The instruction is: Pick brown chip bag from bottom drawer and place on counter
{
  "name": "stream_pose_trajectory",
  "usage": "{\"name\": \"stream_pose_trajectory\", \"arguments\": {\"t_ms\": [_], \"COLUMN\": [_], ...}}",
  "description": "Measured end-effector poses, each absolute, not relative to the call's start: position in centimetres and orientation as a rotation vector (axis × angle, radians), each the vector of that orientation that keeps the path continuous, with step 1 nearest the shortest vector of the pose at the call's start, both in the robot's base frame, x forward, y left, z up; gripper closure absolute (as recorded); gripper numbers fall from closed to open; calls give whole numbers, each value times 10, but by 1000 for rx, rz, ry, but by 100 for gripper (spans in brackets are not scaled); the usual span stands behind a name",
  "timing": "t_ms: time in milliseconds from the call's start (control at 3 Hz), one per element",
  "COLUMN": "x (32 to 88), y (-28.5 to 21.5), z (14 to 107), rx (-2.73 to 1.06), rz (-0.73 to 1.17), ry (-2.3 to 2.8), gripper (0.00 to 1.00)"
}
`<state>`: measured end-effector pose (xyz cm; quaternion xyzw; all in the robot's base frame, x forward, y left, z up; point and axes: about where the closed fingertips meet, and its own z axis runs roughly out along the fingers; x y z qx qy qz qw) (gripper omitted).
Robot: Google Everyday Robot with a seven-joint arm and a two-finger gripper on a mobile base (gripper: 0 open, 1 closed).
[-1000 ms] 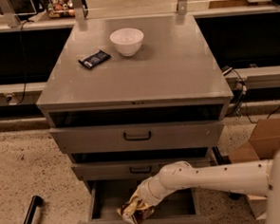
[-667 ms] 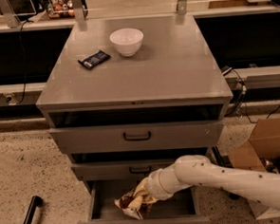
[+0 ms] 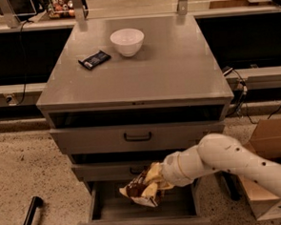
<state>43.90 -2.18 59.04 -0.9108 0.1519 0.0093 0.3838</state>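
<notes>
Camera view: the end effector (image 3: 153,181) hangs over the open bottom drawer (image 3: 107,213), just in front of the middle drawer (image 3: 106,170). It is pinching the brown chip bag (image 3: 135,190) by its upper right edge. The bag is crumpled and tilted, and its lower corner is clear of the drawer floor. A second ago the bag sat lower, down inside the drawer with the end effector pushed in on it. It has since come up and now hangs at about the level of the drawer's upper rim, not yet near the table (image 3: 176,74). The white arm (image 3: 229,159) reaches in from the lower right, and its thick joint now sits higher and closer to the cabinet than before. The top drawer (image 3: 180,133) stands slightly pulled out, as it did earlier. On the table, the white bowl (image 3: 127,41) and the dark wrapped bar (image 3: 94,60) just to its left have not moved. A cardboard box (image 3: 271,137) stands on the floor to the right of the cabinet.
</notes>
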Motion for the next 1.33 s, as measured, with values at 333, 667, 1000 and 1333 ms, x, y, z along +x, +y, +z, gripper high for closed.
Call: {"name": "stream_pose_trajectory", "arguments": {"t_ms": [333,667,1000,1333], "x": [449,465,465,462], "y": [-45,-41,-50,-52], "z": [641,668,678,677], "rx": [-2484,-2658,-2750,-2758], "rz": [-10,51,119,136], "ry": [266,139,123,121], "gripper": [100,100,100,100]}}
